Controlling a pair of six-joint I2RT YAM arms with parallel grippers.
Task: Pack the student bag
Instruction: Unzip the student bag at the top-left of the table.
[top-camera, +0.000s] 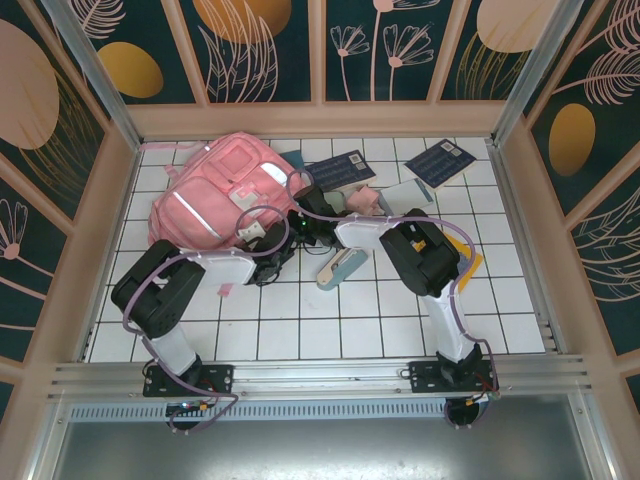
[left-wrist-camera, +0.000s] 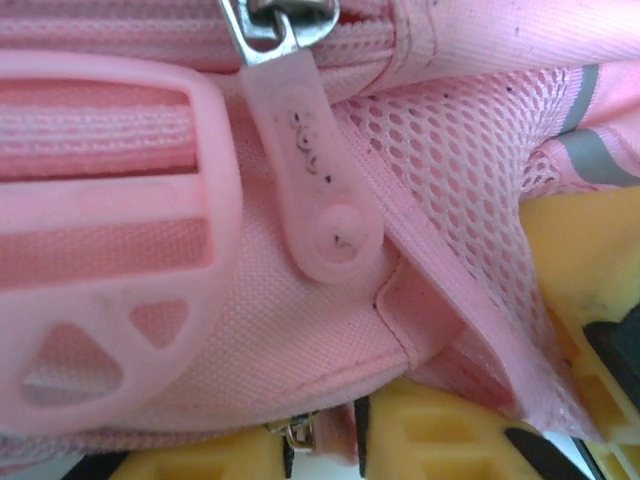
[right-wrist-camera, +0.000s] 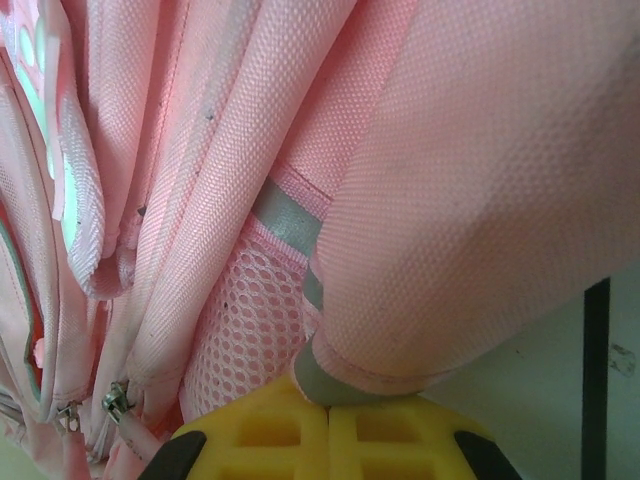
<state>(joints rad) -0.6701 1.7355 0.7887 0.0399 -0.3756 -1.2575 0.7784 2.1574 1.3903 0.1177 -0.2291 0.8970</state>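
Packing barely begun: the student bag (top-camera: 215, 195) lies at the table's (top-camera: 350, 330) far left, soft pink with grey reflective strips and mesh, while books (top-camera: 440, 160) and a pencil case (top-camera: 340, 268) lie outside it. Your right gripper (right-wrist-camera: 328, 412) pinches its grey hem; for your left gripper (top-camera: 258, 232), pressed against the bag, you cannot tell.

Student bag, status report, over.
Right gripper jaws shut on student bag edge. Left gripper against its zip pull, jaws unclear. Dark booklet loose beyond it.
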